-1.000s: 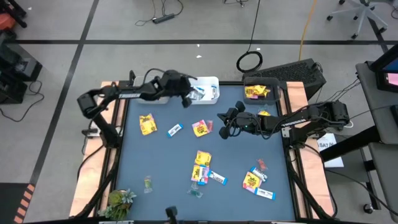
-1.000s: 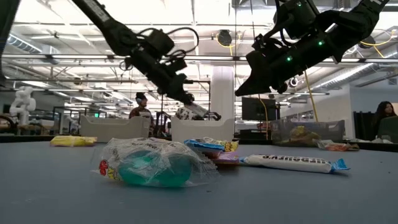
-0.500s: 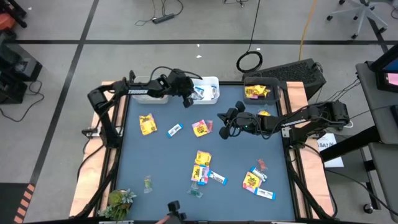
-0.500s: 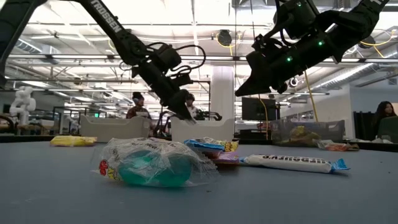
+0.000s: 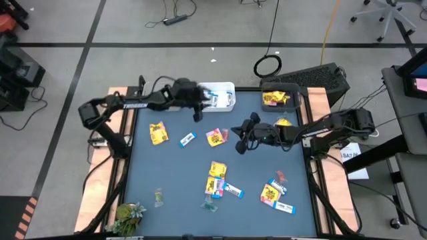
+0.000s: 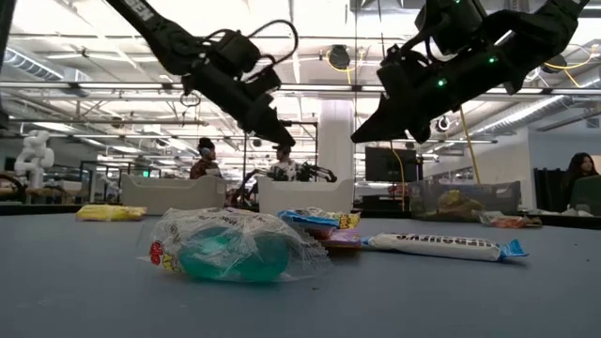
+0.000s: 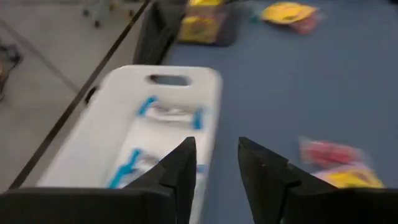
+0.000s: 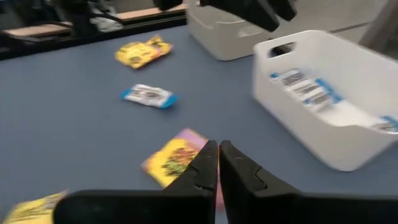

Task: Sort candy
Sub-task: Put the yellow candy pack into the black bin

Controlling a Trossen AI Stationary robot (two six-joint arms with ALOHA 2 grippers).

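From above, candy [image 5: 215,179] lies scattered over the blue table [image 5: 180,173], while the left wrist view alone shows the left gripper [image 7: 214,163] parted, empty, over the white bin [image 7: 118,137], and the right wrist view shows the right gripper [image 8: 218,163] pinched shut, empty, above a yellow packet [image 8: 174,155].

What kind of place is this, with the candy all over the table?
Probably a robotics lab or workshop: two dark robot arms work over a blue table, cables trail across a taped concrete floor, and the low view shows an open hall with exposed ceiling beams.

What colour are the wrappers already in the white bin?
Blue and white, on the candy bars in the white bin; clearest in the right wrist view.
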